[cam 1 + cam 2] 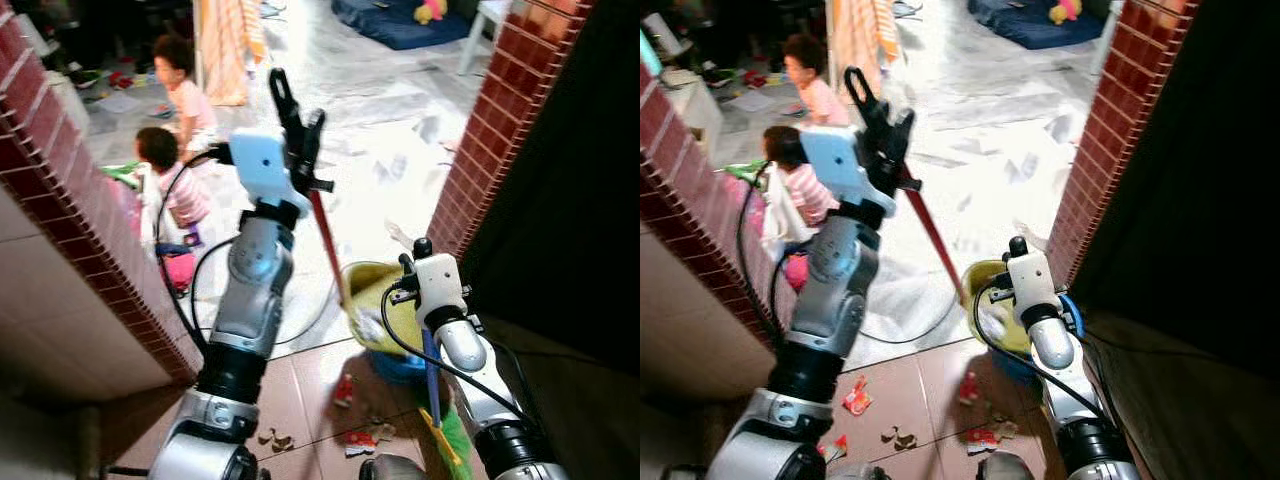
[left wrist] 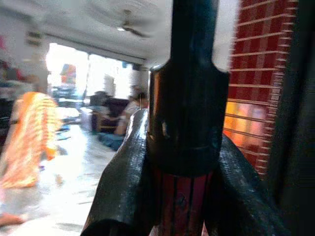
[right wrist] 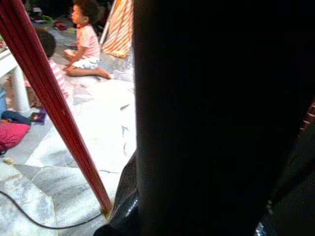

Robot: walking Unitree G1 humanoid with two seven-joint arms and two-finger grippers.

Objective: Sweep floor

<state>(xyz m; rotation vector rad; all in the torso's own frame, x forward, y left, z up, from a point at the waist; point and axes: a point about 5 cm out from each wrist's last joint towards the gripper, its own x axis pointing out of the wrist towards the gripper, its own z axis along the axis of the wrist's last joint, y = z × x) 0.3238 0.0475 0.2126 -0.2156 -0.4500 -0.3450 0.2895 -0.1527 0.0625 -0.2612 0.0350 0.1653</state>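
My left gripper (image 1: 297, 99) is raised high and shut on the top of a red dustpan handle (image 1: 326, 240), whose black cap (image 2: 189, 83) sits between the fingers (image 2: 123, 187). The handle slants down to a yellowish dustpan on the floor. Lower right, my right gripper (image 1: 412, 262) is shut on a dark blue upright handle (image 1: 430, 372), which appears as a wide dark pole (image 3: 216, 118) in the right wrist view. Red wrappers (image 1: 345, 390) and brown scraps (image 1: 275, 438) lie on the tiles near my feet.
Two children (image 1: 185, 95) sit on the pale floor at the left beyond the doorway. Brick walls (image 1: 60, 190) (image 1: 490, 150) flank the opening. A black cable (image 1: 300, 325) loops across the floor. A blue pan (image 1: 400, 365) lies under the dustpan.
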